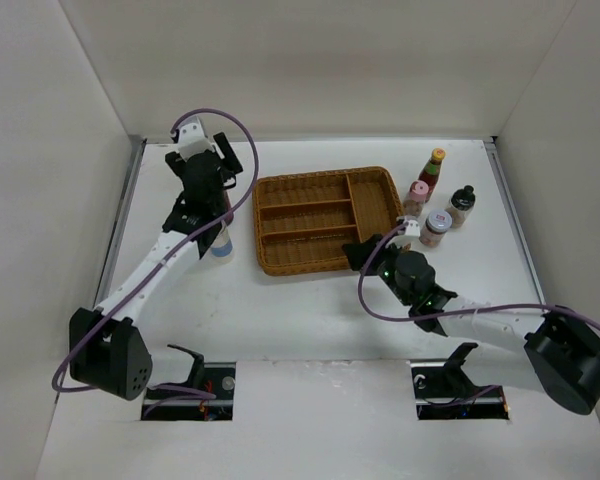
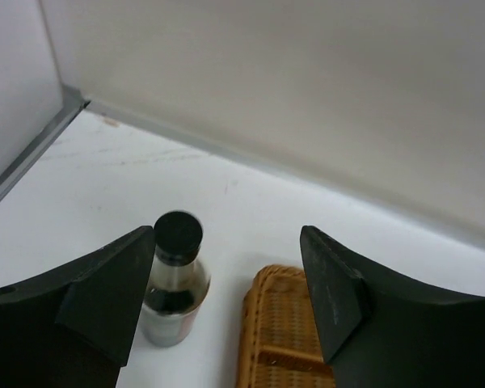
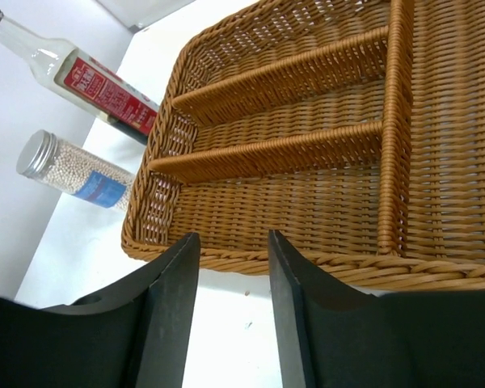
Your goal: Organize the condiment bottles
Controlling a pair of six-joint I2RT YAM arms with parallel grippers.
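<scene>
Six in all, and every one stands upright on the white tabletop [image 1: 310,310], cap up and long axis vertical, outside the wicker tray [image 1: 325,190].

Four cluster between the tray's right side and the tabletop's right edge, toward the far right corner:
- The slim red sauce bottle [image 1: 432,172], with an orange cap, is farthest back.
- The pink-capped bottle [image 1: 416,197] stands just beside the tray's rim.
- The dark bottle with a black cap [image 1: 461,205] is nearest the right edge.
- The squat lavender-lidded jar [image 1: 436,228] is nearest the front.

Two stand off the tray's left side, toward the left edge:
- The tall clear glass bottle [image 2: 174,283] has a round black cap, a narrow neck and a red label.
- The short clear jar [image 3: 77,170] has a ribbed metal-looking lid, a blue label and pale beads inside.

The tray is brown woven cane, rectangular with rounded corners. Three long slots run side by side and one crosswise slot sits at its right end.

The left gripper [image 2: 226,299] hangs released with its black fingers wide apart. The clear bottle is just beside its left finger, seen in the gap between the two.

The right gripper [image 3: 233,315] sits at the tray's near right corner. Its fingers are only narrowly parted and hold nothing.
</scene>
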